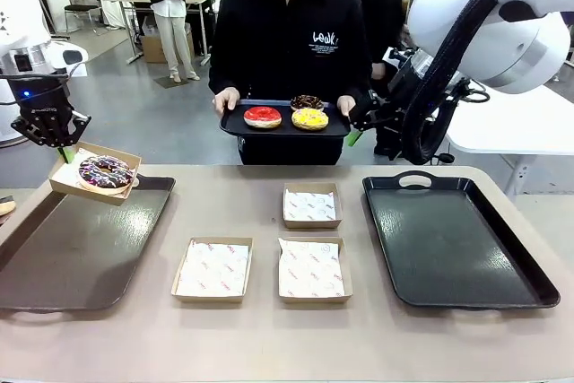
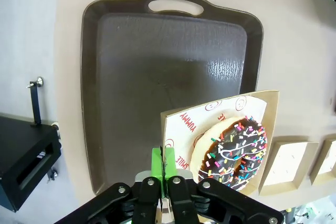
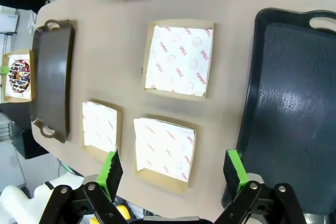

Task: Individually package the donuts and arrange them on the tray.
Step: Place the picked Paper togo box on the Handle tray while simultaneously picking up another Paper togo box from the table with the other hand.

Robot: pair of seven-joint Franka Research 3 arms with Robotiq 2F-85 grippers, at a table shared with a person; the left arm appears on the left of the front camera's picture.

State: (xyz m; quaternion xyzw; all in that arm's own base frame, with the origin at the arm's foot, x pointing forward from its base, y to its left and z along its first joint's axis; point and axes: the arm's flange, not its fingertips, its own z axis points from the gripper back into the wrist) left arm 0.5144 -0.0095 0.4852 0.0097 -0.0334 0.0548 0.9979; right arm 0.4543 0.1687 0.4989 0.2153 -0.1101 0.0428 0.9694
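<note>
Cardboard boxes (image 1: pixel 213 268): three empty, fourth box (image 2: pixel 184 124) with one donut (image 2: pixel 236 148) pinched by left fingers (image 2: pixel 156 161); right fingers (image 3: pixel 111 167) wide.

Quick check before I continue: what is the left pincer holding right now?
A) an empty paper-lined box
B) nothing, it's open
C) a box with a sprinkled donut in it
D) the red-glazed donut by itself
C: the left pincer is shut on the edge of the box, and the sprinkled donut lies inside it.
</note>
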